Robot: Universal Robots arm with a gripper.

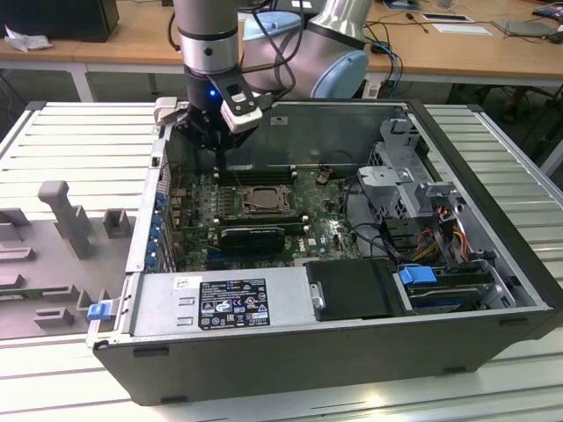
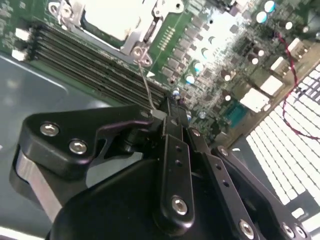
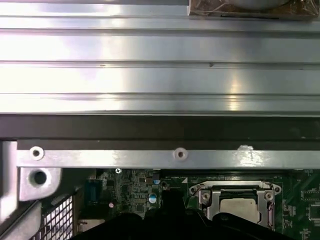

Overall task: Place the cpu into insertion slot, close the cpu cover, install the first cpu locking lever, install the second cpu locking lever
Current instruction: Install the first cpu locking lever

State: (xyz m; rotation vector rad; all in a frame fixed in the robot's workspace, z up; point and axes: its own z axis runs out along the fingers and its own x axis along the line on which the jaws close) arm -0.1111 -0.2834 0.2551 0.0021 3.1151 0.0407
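Grey case (image 1: 352, 352) lies open with a green board (image 1: 330, 230) inside. The socket (image 1: 264, 199) is just beside the gripper (image 1: 220, 151), toward the exterior view's right. The cover (image 2: 152, 25) looks down over the pale chip (image 2: 112, 17). A thin wire lever (image 2: 145, 85) runs from the socket corner to the jaw tips. The jaws look pressed together.
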